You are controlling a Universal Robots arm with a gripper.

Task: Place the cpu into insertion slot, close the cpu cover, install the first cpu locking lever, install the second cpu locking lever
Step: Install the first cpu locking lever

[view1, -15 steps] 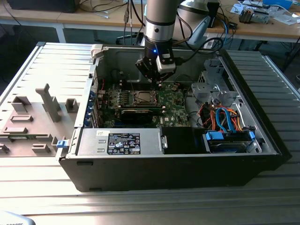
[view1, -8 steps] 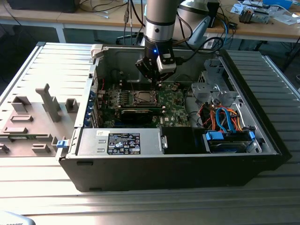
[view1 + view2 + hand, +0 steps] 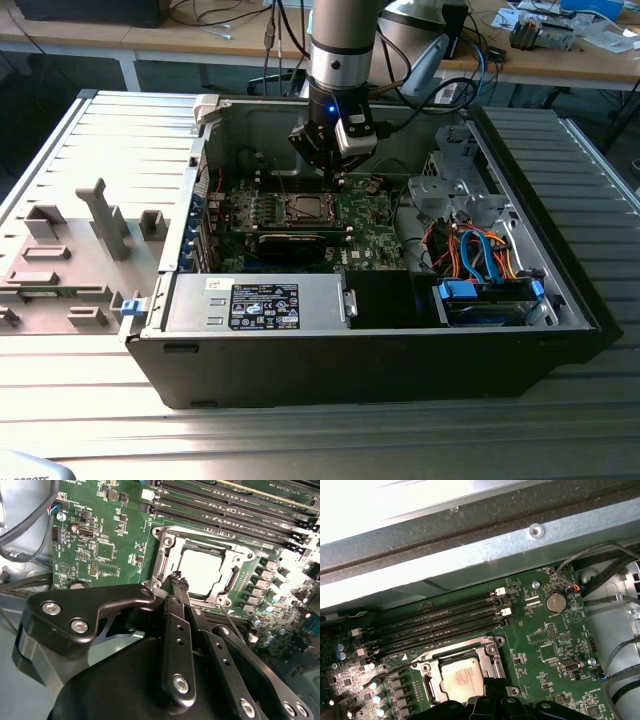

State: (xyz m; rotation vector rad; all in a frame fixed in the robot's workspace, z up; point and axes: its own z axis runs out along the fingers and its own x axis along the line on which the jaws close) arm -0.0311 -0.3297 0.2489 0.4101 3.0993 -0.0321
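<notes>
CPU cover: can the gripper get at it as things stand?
Likely yes: the gripper hangs right at a corner of the cpu cover, the computer case lies open, and nothing stands between them.

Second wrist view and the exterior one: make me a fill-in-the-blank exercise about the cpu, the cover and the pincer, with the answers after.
1. The cpu lies on a ___ board.
2. The cover is ___ over the cpu, not raised.
3. The pincer is at one ___ of the cover.
4. In the exterior view, the arm reaches into an open computer ___.
Answers: green; closed; corner; case.
</notes>
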